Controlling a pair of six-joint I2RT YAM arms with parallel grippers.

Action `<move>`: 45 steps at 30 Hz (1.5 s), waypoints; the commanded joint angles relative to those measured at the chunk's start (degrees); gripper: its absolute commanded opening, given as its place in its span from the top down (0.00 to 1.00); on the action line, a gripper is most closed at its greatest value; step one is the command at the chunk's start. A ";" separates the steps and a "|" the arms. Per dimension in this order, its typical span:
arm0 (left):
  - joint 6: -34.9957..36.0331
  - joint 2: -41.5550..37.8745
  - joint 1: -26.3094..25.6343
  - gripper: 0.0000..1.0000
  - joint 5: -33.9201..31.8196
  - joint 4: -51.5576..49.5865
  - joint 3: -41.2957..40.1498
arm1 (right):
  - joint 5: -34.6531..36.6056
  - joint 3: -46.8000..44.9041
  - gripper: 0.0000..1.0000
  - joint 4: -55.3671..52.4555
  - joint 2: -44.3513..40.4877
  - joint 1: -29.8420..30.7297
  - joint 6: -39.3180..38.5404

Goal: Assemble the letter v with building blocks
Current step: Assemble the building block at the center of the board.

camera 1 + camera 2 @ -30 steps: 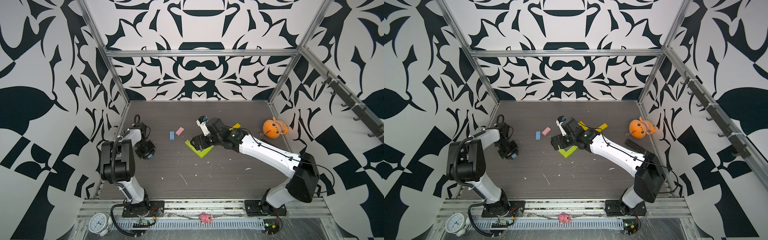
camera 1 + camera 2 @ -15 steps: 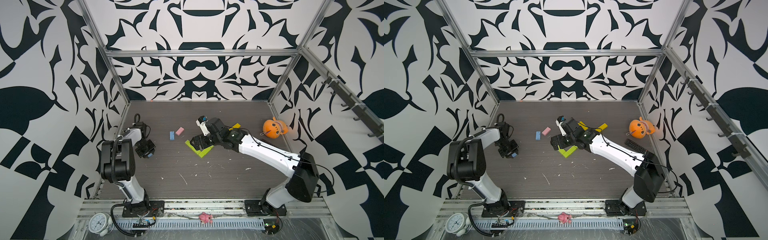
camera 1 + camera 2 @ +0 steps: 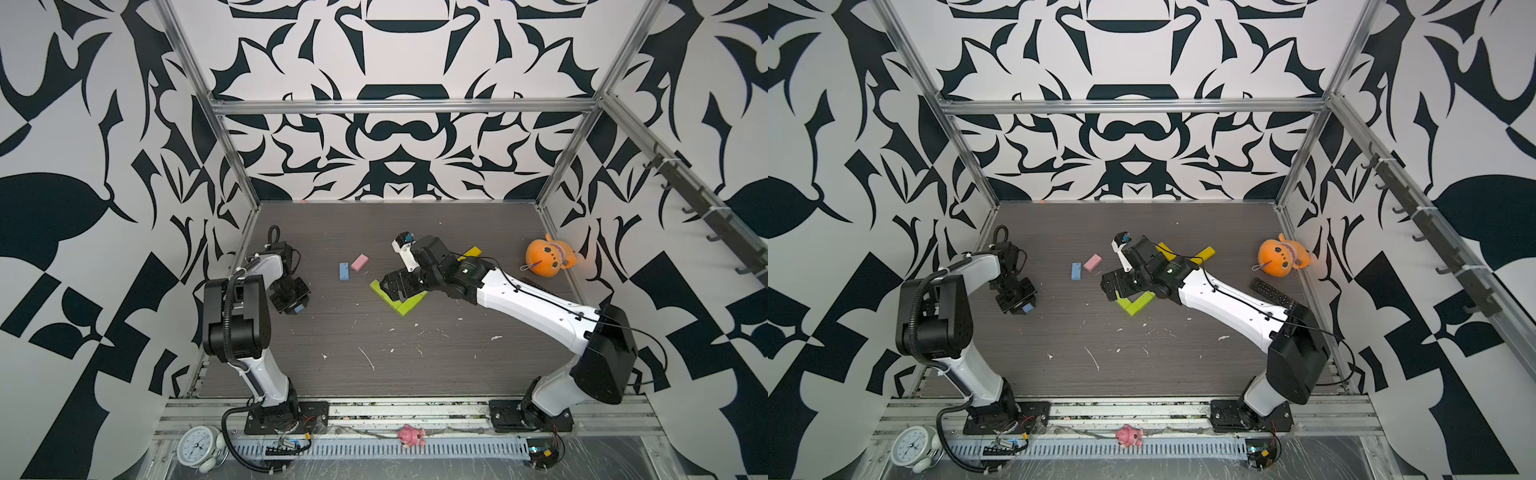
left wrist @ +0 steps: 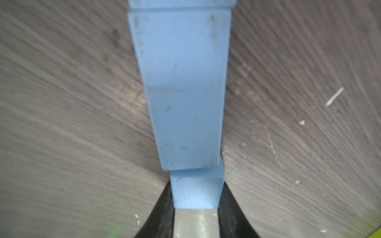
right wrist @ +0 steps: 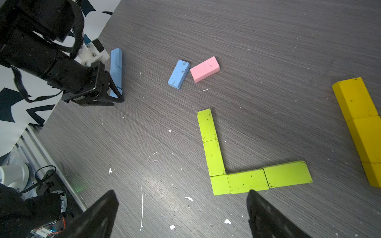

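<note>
Blocks lie in four groups on the table [image 3: 374, 332]; lime green blocks [image 5: 247, 181] sit near its middle, five pieces touching end to end in two arms that meet at a corner; the right gripper [image 5: 181, 191] hangs over them with jaws spread wide and nothing between them; yellow blocks [image 5: 358, 123] form a V just beyond, toward the far right corner, partly hidden under the right arm in both top views; a loose light blue block [image 5: 179, 74] and a pink block [image 5: 204, 69] lie close together toward the far left; near the left edge the left gripper [image 4: 196, 185] is clamped on one end of a light blue row [image 5: 115, 68] of bricks, held low at the surface; an orange plush toy [image 3: 546, 261] sits by the right edge
</note>
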 commanded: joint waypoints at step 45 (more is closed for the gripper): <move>-0.20 0.14 0.82 0.44 -0.12 -1.66 0.76 | -0.06 1.33 0.01 1.30 -0.66 -0.15 0.68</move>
